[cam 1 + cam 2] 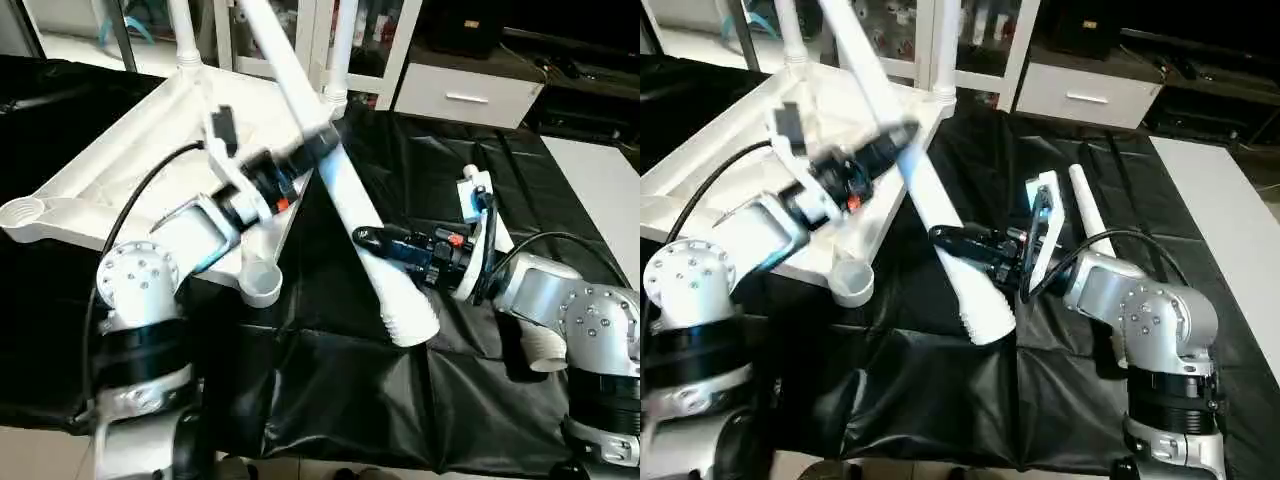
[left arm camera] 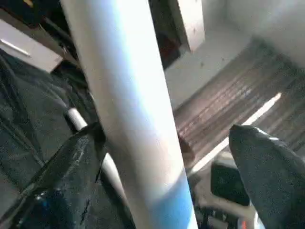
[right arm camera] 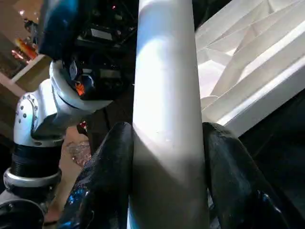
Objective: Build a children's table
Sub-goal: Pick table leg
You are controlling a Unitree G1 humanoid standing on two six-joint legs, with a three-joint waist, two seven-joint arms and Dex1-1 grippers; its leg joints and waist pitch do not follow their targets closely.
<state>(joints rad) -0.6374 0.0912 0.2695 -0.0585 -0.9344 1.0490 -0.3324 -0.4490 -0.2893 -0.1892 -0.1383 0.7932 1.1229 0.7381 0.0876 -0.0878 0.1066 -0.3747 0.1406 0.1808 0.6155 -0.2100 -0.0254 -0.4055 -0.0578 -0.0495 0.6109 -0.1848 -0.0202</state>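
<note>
The white table top (image 1: 120,150) lies upside down on the black cloth, ribs facing up. Two legs (image 1: 340,50) stand in its far corner sockets. The two near sockets (image 1: 262,285) are empty. A third leg (image 1: 350,200) slants over the top's right edge, its ribbed end (image 1: 410,320) low above the cloth. My left gripper (image 1: 318,148) is open around its upper part: one finger (image 2: 71,167) touches it and the other (image 2: 267,162) stands off. My right gripper (image 1: 372,240) is shut on its lower part, both fingers (image 3: 107,176) pressed against it. A fourth leg (image 1: 1085,205) lies on the cloth behind my right wrist.
The black cloth (image 1: 350,390) covers the work surface to its front edge. A white drawer cabinet (image 1: 468,95) stands behind it, with glass-fronted furniture further back. A pale surface (image 1: 600,180) borders the cloth on the right.
</note>
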